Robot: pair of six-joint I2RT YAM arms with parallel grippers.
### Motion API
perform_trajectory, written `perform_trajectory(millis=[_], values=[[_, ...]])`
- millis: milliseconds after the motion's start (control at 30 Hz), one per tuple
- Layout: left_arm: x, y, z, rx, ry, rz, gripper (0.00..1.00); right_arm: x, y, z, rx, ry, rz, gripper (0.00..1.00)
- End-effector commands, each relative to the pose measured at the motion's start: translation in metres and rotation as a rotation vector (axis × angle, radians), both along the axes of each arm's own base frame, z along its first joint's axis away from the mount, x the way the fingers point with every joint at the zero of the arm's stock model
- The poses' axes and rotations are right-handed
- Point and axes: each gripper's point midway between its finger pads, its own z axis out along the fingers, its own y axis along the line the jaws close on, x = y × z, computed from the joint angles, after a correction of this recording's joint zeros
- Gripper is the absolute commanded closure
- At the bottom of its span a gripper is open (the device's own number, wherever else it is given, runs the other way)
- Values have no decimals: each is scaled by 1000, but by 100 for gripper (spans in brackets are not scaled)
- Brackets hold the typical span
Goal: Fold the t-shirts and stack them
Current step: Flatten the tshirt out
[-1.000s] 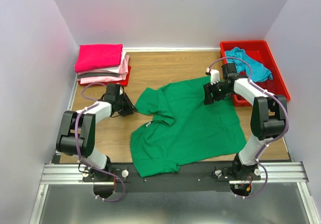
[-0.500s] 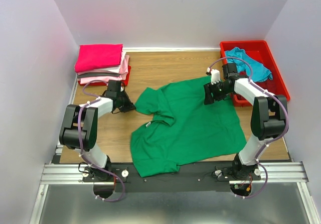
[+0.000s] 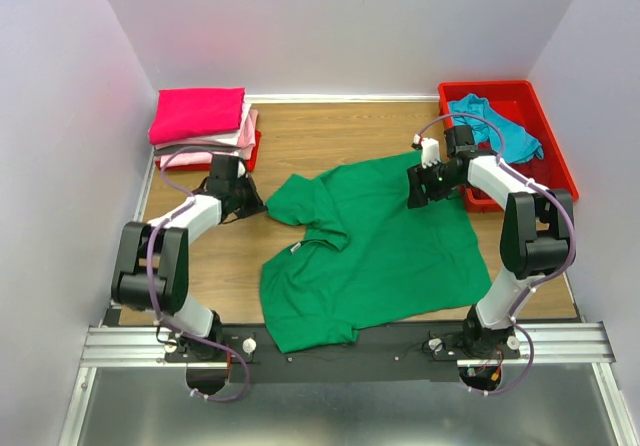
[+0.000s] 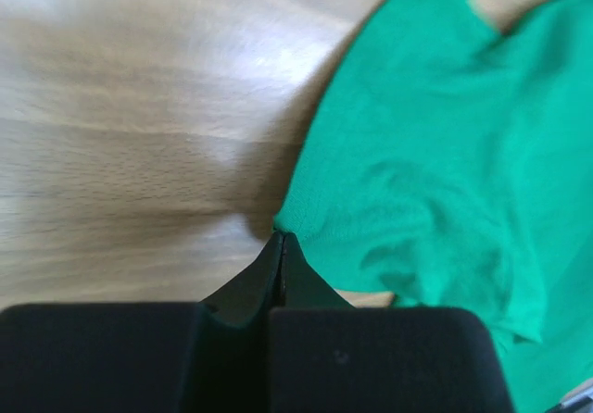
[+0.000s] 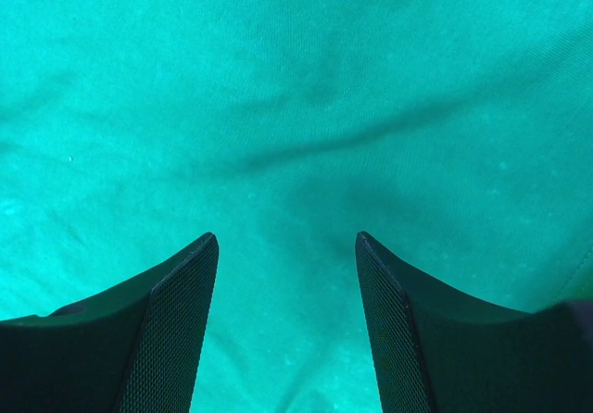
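Note:
The bright green t-shirt [image 3: 370, 246] lies spread and rumpled on the wooden table, filling the middle. My left gripper [image 3: 262, 206] is shut, and its tips [image 4: 282, 237] pinch the corner of the shirt's left sleeve [image 4: 417, 154]. My right gripper [image 3: 414, 188] is open and hovers close over the shirt's upper right part, with green cloth [image 5: 296, 107] filling its view between the fingers [image 5: 181, 320]. A folded stack sits at the back left: hot pink [image 3: 197, 112] on top, light pink [image 3: 215, 151] under it. A teal t-shirt [image 3: 495, 126] lies crumpled in the bin.
The red plastic bin [image 3: 555, 161] stands at the back right, close behind my right arm. Pale walls close in the table on three sides. Bare wood [image 3: 330, 136] shows between the stack and the bin.
My left gripper has moved up and a little back, with the sleeve corner. The right arm has not visibly moved; the shirt's left sleeve corner has shifted slightly left.

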Motion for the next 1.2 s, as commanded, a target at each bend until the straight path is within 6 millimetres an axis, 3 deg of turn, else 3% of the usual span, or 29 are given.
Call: perform_trajectory(millis=[0,33,133,167,267,300,367,433,500,533,567,633,667,767,800,833,867,933,967,1000,1167], values=[[22,14,57,92,-187,-18,100,1,-1,13,3,-41,23,32],[27,16,71,107,-221,-14,100,4,-2,15,1,-49,23,32],[30,27,87,167,-256,-7,100,19,-4,25,-16,-83,5,32],[30,31,86,181,-249,-1,100,32,-5,36,-24,-118,-7,32],[32,43,86,206,-248,16,100,53,-12,39,-64,-140,-44,32],[32,46,84,209,-244,21,100,68,-15,52,-72,-180,-62,32],[32,59,79,212,-232,42,100,84,-21,46,-108,-173,-111,32],[30,77,75,211,-224,83,100,106,-26,55,-123,-205,-152,32],[28,92,73,196,-225,112,100,119,-24,43,-125,-187,-164,32],[26,105,69,198,-218,140,100,132,-24,51,-119,-212,-177,32],[26,111,68,201,-220,144,100,137,-24,35,-125,-185,-180,32],[25,115,67,189,-221,145,100,150,-24,29,-124,-182,-193,32],[24,114,64,185,-217,137,100,160,-20,21,-109,-176,-187,33],[26,103,60,134,-210,91,100,184,-9,22,-55,-200,-180,33],[26,101,59,127,-207,83,100,188,-7,2,-49,-167,-178,33],[26,99,56,122,-199,76,100,193,-4,-1,-36,-167,-175,33],[27,97,57,109,-203,69,100,203,5,8,13,-187,-165,33],[26,96,55,104,-200,60,100,212,14,3,66,-176,-158,33],[26,95,56,100,-202,59,100,212,23,-13,112,-134,-156,34],[26,95,57,98,-205,57,100,222,28,-4,136,-160,-151,34],[25,94,57,96,-210,50,100,230,32,-31,147,-130,-154,34]])
